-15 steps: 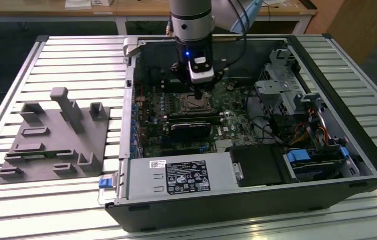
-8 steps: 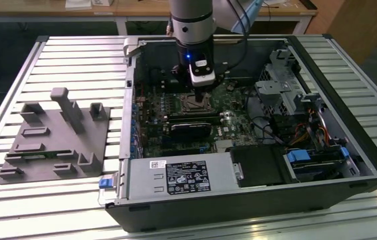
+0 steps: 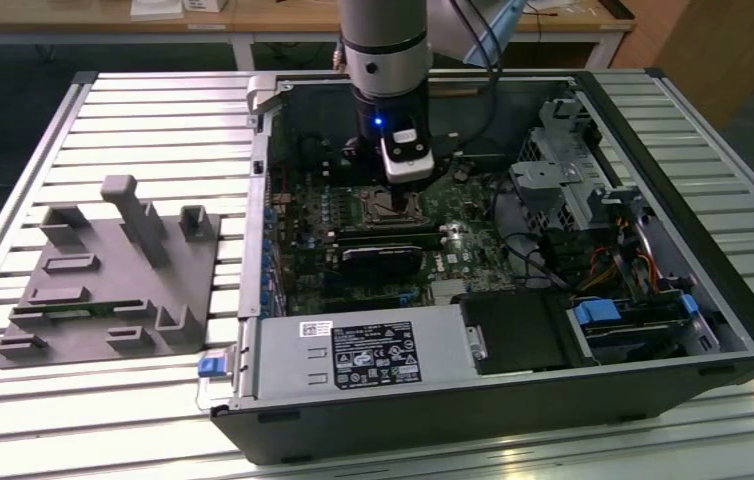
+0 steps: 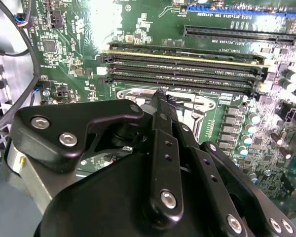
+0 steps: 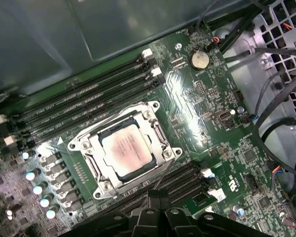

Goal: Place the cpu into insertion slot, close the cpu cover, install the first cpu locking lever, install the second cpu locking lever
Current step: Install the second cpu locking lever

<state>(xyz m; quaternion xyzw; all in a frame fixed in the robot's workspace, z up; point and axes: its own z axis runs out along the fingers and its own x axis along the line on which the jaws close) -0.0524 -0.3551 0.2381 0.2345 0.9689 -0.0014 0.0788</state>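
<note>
In the first wrist view the cpu (image 5: 126, 150) lies flat in the insertion slot (image 5: 82, 144), its pale metal top showing. The cpu cover (image 5: 155, 131) lies flat around the chip as a silvery frame. A thin locking lever (image 5: 163, 177) slants up from the socket's near edge toward my gripper (image 5: 155, 196), whose black fingers are shut together; I cannot tell if they touch it. In the second wrist view the gripper (image 4: 160, 94) tips sit right at the socket frame (image 4: 200, 104). In the exterior view the gripper (image 3: 408, 185) hangs just over the socket (image 3: 388, 208) inside the open computer case.
Long black memory slots (image 5: 89, 101) flank the socket. Case walls (image 3: 260, 200), a drive cage (image 3: 557, 175), cables (image 3: 617, 265) and the power supply (image 3: 350, 350) surround the board. A grey fixture block (image 3: 110, 270) rests on the slatted table at the exterior view's left.
</note>
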